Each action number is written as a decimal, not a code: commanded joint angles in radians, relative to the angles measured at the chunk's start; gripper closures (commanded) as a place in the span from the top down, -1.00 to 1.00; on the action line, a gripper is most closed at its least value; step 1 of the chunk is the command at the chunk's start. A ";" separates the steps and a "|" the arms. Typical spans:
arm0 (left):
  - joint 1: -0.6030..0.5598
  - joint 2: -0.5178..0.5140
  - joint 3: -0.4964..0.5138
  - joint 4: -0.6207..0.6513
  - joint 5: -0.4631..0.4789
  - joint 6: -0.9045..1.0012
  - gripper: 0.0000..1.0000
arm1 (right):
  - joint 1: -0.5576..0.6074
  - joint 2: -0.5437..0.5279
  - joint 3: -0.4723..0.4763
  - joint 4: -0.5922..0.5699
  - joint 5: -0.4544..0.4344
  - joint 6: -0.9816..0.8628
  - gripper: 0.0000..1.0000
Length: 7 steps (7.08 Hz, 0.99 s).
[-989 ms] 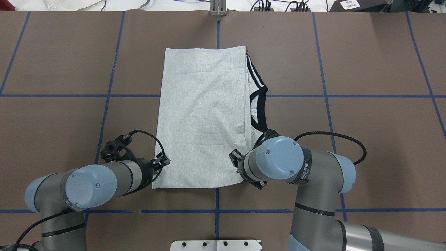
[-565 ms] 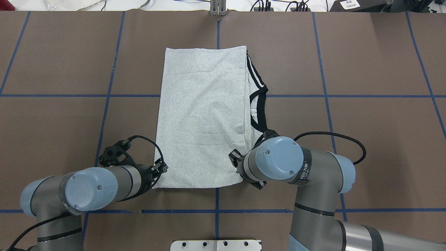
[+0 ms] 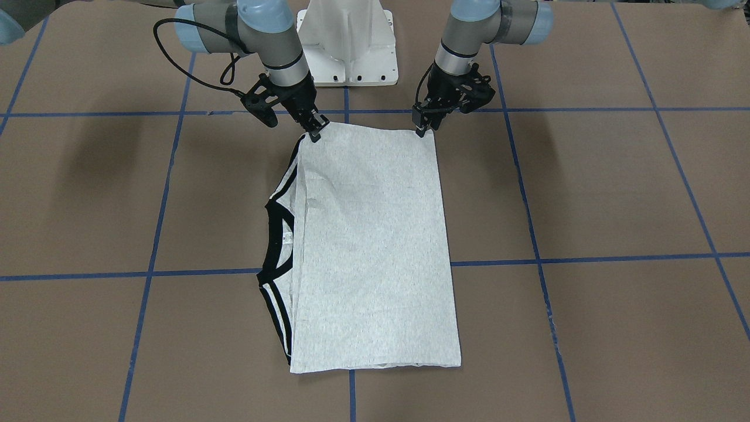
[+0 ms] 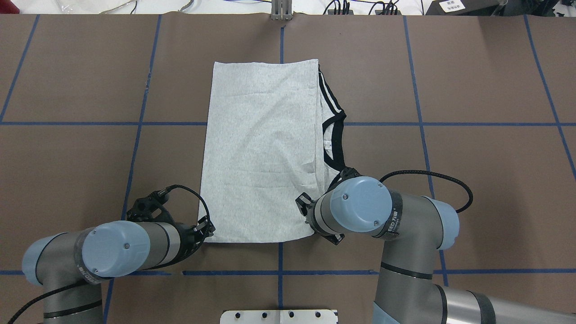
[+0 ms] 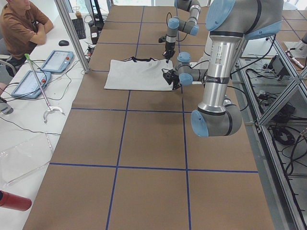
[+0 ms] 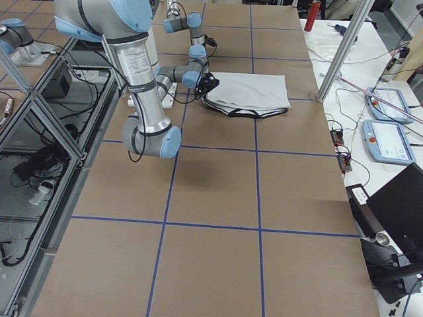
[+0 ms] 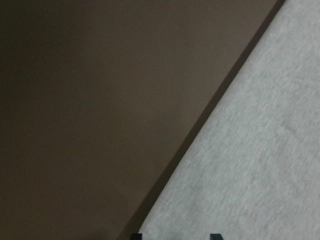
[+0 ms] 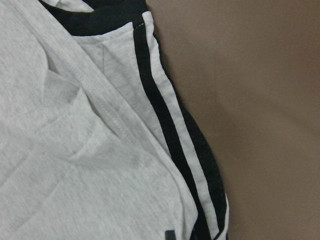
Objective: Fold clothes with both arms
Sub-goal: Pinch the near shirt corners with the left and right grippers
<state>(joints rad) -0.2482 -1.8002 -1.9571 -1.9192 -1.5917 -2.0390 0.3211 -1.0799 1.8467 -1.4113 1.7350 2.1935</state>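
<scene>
Overhead exterior shows the left gripper (image 4: 207, 228) low at the nearest left corner of the T-shirt (image 4: 261, 148). Its wrist camera shows 2 fingertips (image 7: 136, 236) apart with cloth between them and nothing pinched. The right gripper (image 3: 314, 129) sits at the other near corner, and it is nearly closed on the cloth. The shirt lies flat on the table (image 4: 450, 189), folded into 1 long panel, with its collar (image 4: 336, 135) poking out. It is probably light and limp, so pinch both near corners through every layer. The print is hidden.
</scene>
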 commanded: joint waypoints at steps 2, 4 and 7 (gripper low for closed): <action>0.010 0.001 0.006 0.000 -0.002 0.000 -0.02 | 0.000 -0.002 0.000 0.000 0.000 0.000 -1.00; 0.010 0.004 0.006 0.000 -0.001 0.000 -0.27 | 0.001 -0.002 0.000 0.000 0.000 0.000 -1.00; 0.009 0.007 0.006 0.002 -0.001 0.002 -1.00 | 0.003 -0.002 0.005 -0.003 -0.002 0.000 -1.00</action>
<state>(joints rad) -0.2379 -1.7946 -1.9513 -1.9176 -1.5924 -2.0384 0.3226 -1.0805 1.8488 -1.4126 1.7346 2.1947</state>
